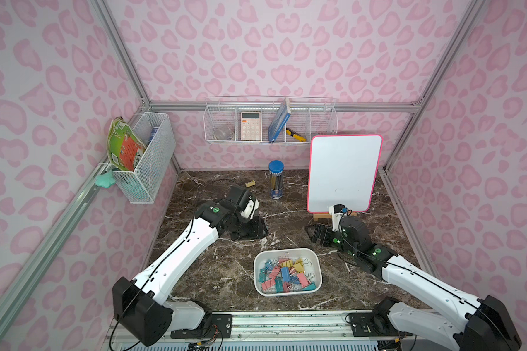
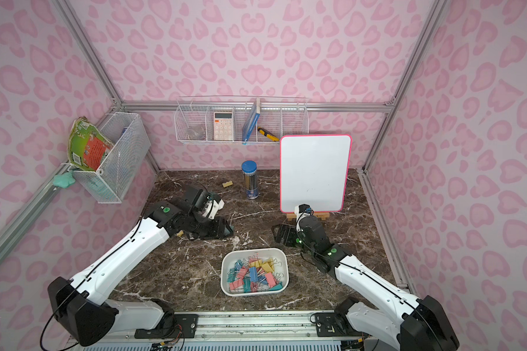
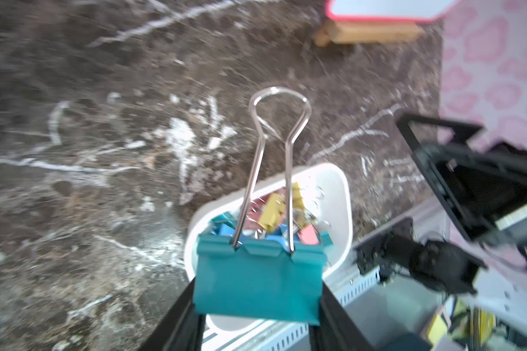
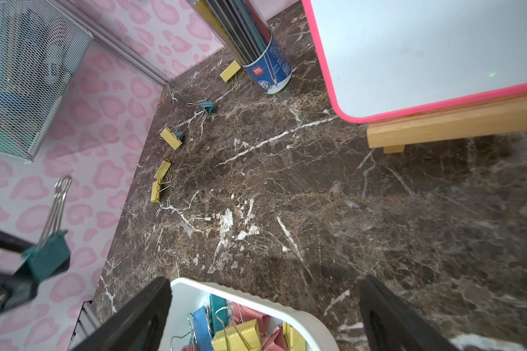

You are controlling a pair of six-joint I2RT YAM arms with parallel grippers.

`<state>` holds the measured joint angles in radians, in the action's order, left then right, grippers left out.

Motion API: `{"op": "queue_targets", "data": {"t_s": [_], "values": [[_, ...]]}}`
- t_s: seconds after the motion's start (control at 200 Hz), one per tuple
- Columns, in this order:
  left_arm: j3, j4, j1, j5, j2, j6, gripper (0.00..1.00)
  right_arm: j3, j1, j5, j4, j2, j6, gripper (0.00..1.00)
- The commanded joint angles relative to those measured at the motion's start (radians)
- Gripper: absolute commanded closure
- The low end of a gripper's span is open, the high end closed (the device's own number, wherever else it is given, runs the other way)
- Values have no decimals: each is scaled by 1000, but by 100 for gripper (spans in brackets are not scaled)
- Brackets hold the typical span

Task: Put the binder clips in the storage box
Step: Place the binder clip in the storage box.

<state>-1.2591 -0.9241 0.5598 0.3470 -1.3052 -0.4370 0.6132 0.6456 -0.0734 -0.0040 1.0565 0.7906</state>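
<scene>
One teal clip (image 3: 257, 282) is pinched by its body between the fingers of the left gripper (image 3: 257, 307), wire handles pointing away from the wrist. Several loose clips (image 4: 171, 138) (mostly yellow, a couple teal) lie along the edge of the marble table (image 1: 213, 273) on that gripper's outer side, away from the box. Between the two grippers and nearer the arm bases sits the storage box (image 1: 286, 251) with a heap of binder clips (image 1: 288, 273) inside. The right gripper (image 4: 262, 316) has its jaws spread wide with nothing gripped, and a corner of the box shows between its fingers in its wrist view.
</scene>
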Motion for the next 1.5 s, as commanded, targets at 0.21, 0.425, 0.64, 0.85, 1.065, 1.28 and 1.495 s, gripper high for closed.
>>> {"op": "queue_targets", "data": {"t_s": [0.21,0.425,0.64,0.85,1.065,1.28,1.495], "values": [[100,31,365,20,-39,96,56,14,-60,-19,63,15,18,2],[141,-11,427,-112,-177,68,56,8,-68,-32,62,17,36,2],[190,-1,427,-65,-237,86,48,-2,-72,-23,45,-7,35,2],[151,-17,428,-119,-212,93,28,-12,-72,-26,66,-13,41,2],[53,-39,363,-177,-150,75,14,-10,-70,-67,108,-27,33,3],[-36,44,152,-439,-70,17,15,-17,30,-7,211,-63,-13,3],[-137,182,-133,-502,-183,-47,16,-9,173,123,283,-51,-27,3]]}}
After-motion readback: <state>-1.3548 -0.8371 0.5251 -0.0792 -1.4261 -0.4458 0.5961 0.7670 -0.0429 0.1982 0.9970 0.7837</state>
